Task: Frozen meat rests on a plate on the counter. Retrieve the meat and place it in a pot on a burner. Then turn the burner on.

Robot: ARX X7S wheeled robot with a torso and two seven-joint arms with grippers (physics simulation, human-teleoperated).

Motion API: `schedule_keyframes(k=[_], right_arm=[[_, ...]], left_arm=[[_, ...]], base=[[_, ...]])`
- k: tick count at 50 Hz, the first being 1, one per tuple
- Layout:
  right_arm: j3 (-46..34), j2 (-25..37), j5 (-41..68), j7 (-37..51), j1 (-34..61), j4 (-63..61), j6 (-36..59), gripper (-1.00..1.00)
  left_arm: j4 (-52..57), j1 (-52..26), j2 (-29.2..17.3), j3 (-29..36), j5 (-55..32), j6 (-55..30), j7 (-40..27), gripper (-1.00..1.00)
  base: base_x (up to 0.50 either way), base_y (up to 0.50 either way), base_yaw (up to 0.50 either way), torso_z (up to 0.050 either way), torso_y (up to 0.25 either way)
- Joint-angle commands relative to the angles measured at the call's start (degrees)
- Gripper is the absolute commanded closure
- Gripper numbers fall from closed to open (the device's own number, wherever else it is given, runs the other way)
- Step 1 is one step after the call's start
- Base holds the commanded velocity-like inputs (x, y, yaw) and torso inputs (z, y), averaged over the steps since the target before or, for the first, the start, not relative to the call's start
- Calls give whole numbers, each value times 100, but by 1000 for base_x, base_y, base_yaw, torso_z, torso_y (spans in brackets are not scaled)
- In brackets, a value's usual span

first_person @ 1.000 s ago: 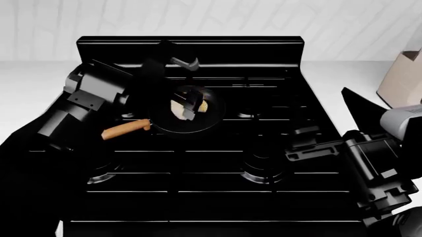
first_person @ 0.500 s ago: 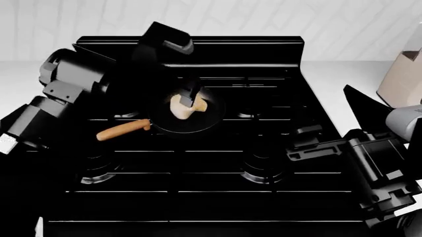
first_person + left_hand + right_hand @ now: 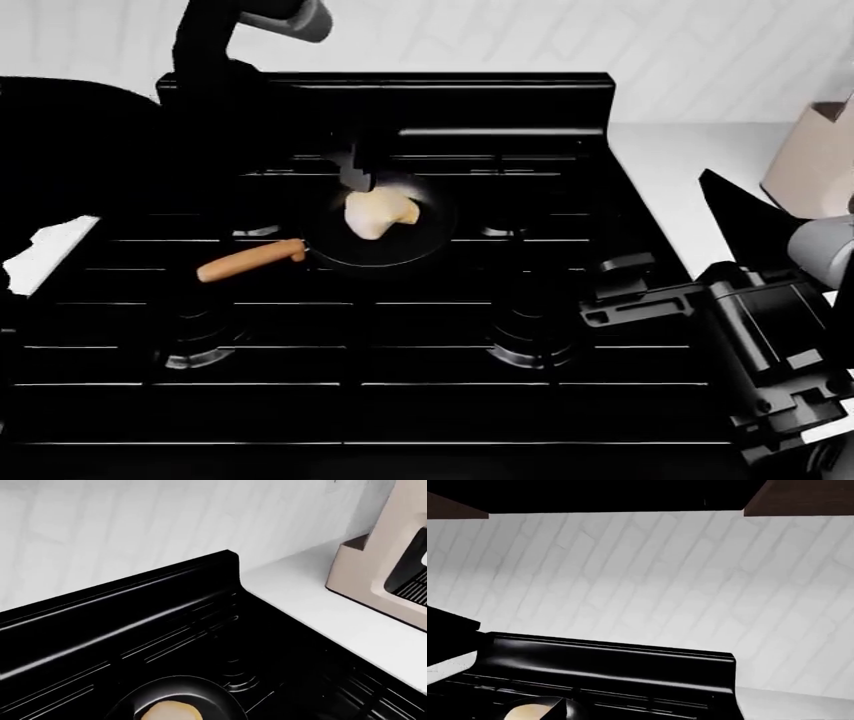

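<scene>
The pale cream frozen meat (image 3: 378, 213) lies free inside the black pot (image 3: 400, 252), which sits on a rear burner of the black stove with its wooden handle (image 3: 250, 261) pointing to the front left. My left gripper (image 3: 358, 172) hangs just above the pot's far rim, open and holding nothing. The left wrist view looks down on the pot (image 3: 200, 690) and the meat (image 3: 170, 713); its fingers do not show there. My right gripper (image 3: 625, 288) hovers open over the stove's right side. The meat (image 3: 527, 713) peeks into the right wrist view. The plate is out of view.
The white counter (image 3: 667, 170) flanks the stove, with a beige appliance (image 3: 817, 160) at the back right, also in the left wrist view (image 3: 383, 565). Two front burners (image 3: 200, 350) (image 3: 534, 350) are bare. A raised black backguard (image 3: 387, 95) stands before the white tiled wall.
My left gripper has let go of the meat and risen up and back from the pot; the arm swung upward to the left. The meat stays in the pot. The right arm is still.
</scene>
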Motion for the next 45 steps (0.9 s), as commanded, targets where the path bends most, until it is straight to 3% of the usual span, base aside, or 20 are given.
schedule_keyframes(k=[1,7,31,45], right_arm=[[-33,64,83,106,39,-42,58,-100],[-68,83,102,144,61,-46,79,-100],[-268,28,-66,163,154,59,36,-100],[-215,77,-184,171,59,70,-68,-100]], left_arm=[[1504,407,-515,-1025,-1606,-525,-1390,-100],[1676,421,-603,-1148,-1919,-549,-1619,-100],[1813,510,-604,-1059,-1851,-420,-1495,-100],[2830,1388,-594,-1140,-797,472,-1425,-100]], base=[[-320,117,0,0,0],[-491,236,0,0,0],[-500,242,0,0,0],[-478,214,0,0,0]])
